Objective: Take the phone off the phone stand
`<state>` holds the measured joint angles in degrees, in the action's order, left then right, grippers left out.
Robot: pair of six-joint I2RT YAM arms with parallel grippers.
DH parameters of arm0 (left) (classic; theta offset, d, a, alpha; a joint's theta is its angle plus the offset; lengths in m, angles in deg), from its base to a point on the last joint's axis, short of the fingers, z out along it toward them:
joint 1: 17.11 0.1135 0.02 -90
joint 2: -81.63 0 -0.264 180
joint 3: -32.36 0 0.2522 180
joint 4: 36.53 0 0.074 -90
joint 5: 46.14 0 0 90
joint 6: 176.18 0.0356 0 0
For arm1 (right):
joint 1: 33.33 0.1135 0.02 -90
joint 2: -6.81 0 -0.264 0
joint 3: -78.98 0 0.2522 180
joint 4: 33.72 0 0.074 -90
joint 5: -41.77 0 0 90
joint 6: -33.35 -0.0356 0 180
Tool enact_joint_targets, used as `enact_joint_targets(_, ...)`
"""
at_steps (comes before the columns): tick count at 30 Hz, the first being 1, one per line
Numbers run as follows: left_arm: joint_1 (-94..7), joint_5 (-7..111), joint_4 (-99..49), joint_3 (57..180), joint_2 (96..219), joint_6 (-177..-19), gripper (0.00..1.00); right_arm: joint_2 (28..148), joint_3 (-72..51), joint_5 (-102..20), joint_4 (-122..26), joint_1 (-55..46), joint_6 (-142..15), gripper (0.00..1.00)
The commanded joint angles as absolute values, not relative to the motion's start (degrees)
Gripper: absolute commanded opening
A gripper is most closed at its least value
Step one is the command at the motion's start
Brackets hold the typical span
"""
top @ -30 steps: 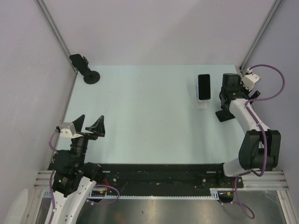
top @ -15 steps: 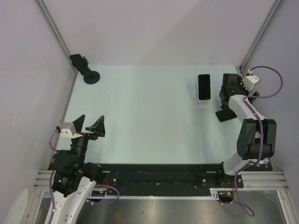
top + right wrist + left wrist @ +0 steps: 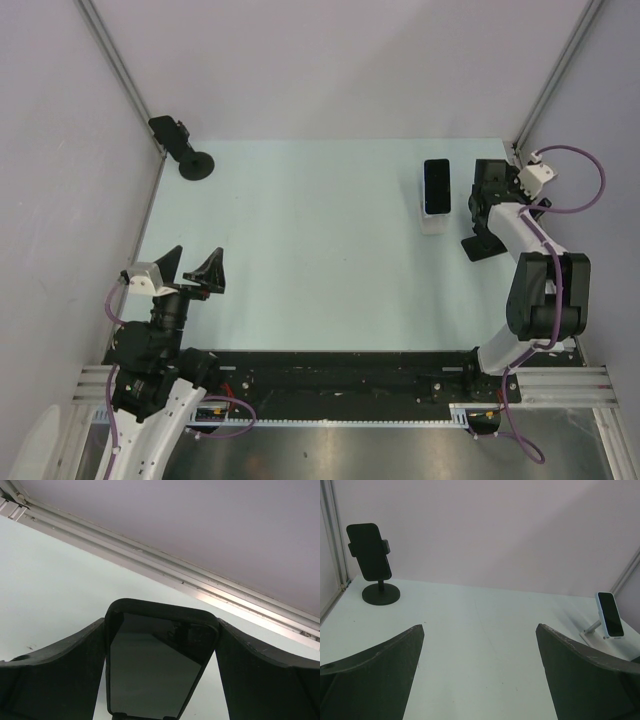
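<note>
At the far right corner of the bench (image 3: 320,260): right gripper (image 3: 160,626) around the phone (image 3: 156,672), fingers flush against both long edges, seemingly clamped on it, though firm contact hard to confirm from this angle. Phone seated on the black phone stand (image 3: 478,247). Left gripper (image 3: 480,628) spread wide, grasping nothing, above the near left of the bench.

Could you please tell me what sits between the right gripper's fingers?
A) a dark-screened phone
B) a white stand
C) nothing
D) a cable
A: the right wrist view shows a dark-screened phone filling the gap between the two fingers.
</note>
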<state>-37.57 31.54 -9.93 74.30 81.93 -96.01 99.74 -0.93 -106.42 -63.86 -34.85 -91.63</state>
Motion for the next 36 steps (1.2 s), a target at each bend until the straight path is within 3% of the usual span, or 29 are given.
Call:
enact_joint_targets(1, -37.76, 32.17, -10.46, 75.30, 73.64, -94.80, 1.00, 95.85, -3.33, -108.96, -64.53, -34.83, -92.86, 0.59)
enact_joint_targets(9, -37.67, 32.26, -10.46, 75.21, 73.64, -94.71, 1.00, 90.23, -3.33, -106.50, -62.51, -33.51, -89.62, 0.19)
enact_joint_targets(16, -37.76, 32.70, -10.38, 75.12, 73.81, -94.80, 1.00, 84.51, -3.33, -106.41, -57.95, -28.51, -81.72, 0.00)
enact_joint_targets(25, -37.67, 37.09, -10.55, 75.56, 79.08, -96.03, 1.00, 77.30, -3.33, -97.72, -60.48, -19.19, -77.84, 0.00)
enact_joint_targets(36, -37.76, 54.91, -11.08, 80.39, 101.39, -104.71, 1.00, 70.45, -2.98, -75.75, -70.23, -11.63, -80.20, 0.00)
